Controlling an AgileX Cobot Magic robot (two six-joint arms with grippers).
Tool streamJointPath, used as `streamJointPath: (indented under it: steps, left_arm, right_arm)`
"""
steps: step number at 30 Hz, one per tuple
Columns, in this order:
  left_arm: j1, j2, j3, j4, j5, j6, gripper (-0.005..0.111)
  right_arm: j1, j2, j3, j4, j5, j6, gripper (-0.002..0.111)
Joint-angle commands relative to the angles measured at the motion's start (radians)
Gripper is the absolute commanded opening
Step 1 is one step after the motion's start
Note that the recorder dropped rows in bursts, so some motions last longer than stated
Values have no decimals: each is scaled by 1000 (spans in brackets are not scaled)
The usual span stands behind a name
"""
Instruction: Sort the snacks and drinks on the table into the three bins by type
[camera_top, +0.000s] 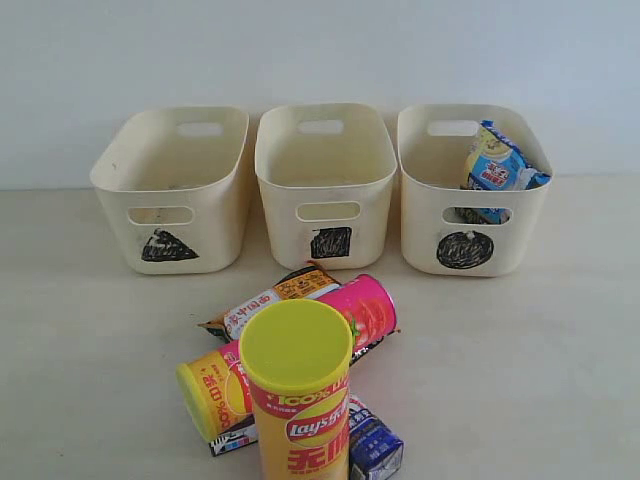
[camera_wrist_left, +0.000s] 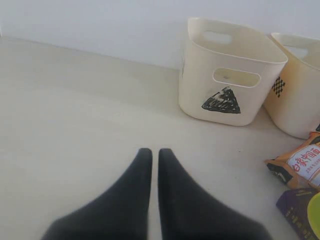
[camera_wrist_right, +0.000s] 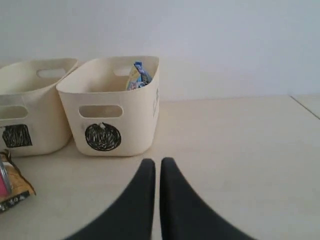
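Observation:
Three cream bins stand in a row at the back: triangle bin (camera_top: 172, 190), square bin (camera_top: 325, 185), circle bin (camera_top: 470, 190). A blue-white foil bag (camera_top: 496, 165) leans inside the circle bin. In front, a pile holds the tall yellow Lay's canister (camera_top: 298, 395), a pink canister (camera_top: 365, 308), a yellow-orange canister (camera_top: 212, 390), an orange-brown bag (camera_top: 270, 298) and a dark purple carton (camera_top: 375, 445). My left gripper (camera_wrist_left: 151, 152) is shut, empty, over bare table short of the triangle bin (camera_wrist_left: 227, 75). My right gripper (camera_wrist_right: 155, 162) is shut, empty, near the circle bin (camera_wrist_right: 112, 107).
A pale wall runs behind the bins. The table (camera_top: 530, 370) stretches bare to the right of the pile and to the left of it. The square bin (camera_wrist_right: 30, 112) and the orange-brown bag's corner (camera_wrist_right: 15, 185) show in the right wrist view.

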Motion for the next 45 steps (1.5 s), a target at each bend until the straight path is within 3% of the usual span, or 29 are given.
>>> streamJointPath:
  steps: [1, 29, 31, 35, 37, 41, 45]
  left_arm:
    - [-1, -4, -4, 3, -14, -5, 4]
    - [-1, -4, -4, 18, -28, 0, 4]
    - [-1, -4, -4, -21, -116, -2, 4]
    - [-1, -4, -4, -52, -578, -2, 4]
    - [-1, -4, -4, -52, -741, -9, 4]
    - [-1, -4, -4, -59, -888, -108, 4]
    - [-1, -4, -11, -100, -864, -159, 4]
  right_arm:
    - [-3, -9, 5, -52, 104, 7, 0]
    - [-3, -9, 5, -47, 152, 7, 0]
    - [-3, -9, 5, -47, 152, 7, 0]
    - [-3, -9, 5, -47, 152, 7, 0]
    - [-3, -9, 5, -46, 154, 7, 0]
    - [-3, -9, 5, -46, 154, 7, 0]
    - [-3, -9, 5, -46, 154, 7, 0]
